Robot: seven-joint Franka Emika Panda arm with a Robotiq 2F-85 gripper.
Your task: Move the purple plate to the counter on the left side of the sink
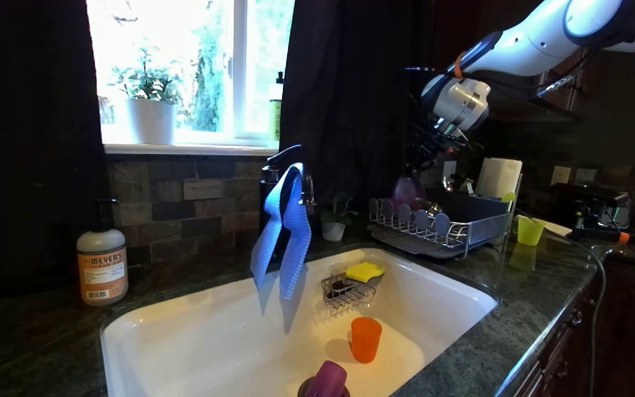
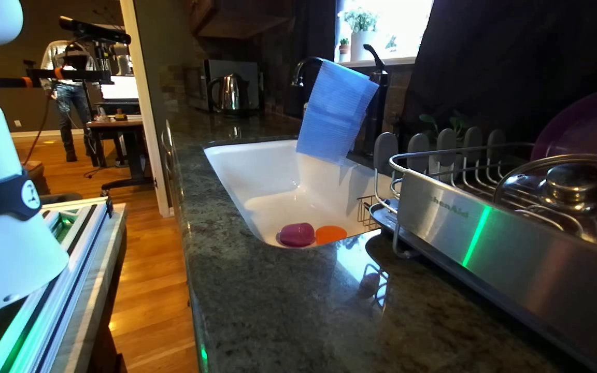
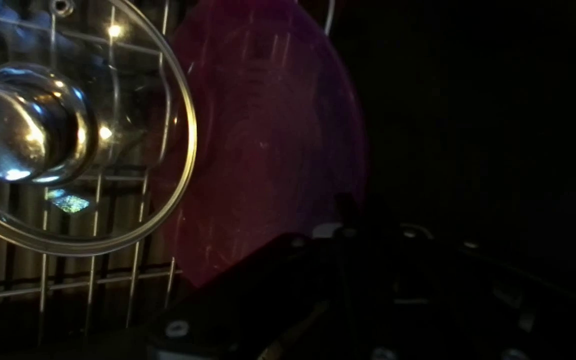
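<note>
Purple plate (image 1: 407, 190), in an exterior view: stands on edge in the dish rack (image 1: 488, 221), partly hidden behind padded grey prongs (image 1: 404, 214).
Gripper (image 1: 414, 167), in an exterior view: hangs from the white arm (image 1: 532, 47) at the plate's upper edge, pointing down; too dark to show contact or a gap.
Dish rack: sits on the dark stone counter (image 1: 538, 298), just beside the white sink (image 1: 196, 331).
Sink: contains an orange cup (image 1: 366, 340), a tipped purple cup (image 1: 328, 379), and a yellow sponge (image 1: 365, 271) in a wire caddy (image 1: 345, 302).
Faucet (image 1: 269, 190): draped with a blue cloth (image 1: 295, 237).
Purple plate (image 2: 583, 127), in an exterior view: leans dimly at the right edge, partly cut off, behind a glass lid (image 2: 573, 189) resting in the rack.
Lower part of the white arm (image 2: 11, 233): stands at the far left, well apart from the plate.
Purple plate (image 3: 263, 140), in the wrist view: fills the middle, tilted, just right of the lid and partly overlapped by the lid's rim.
Gripper, in the wrist view: reaches in from the lower right, overlapping the plate's lower right rim.
Grip: nearly closed, closing on the plate's rim.
</note>
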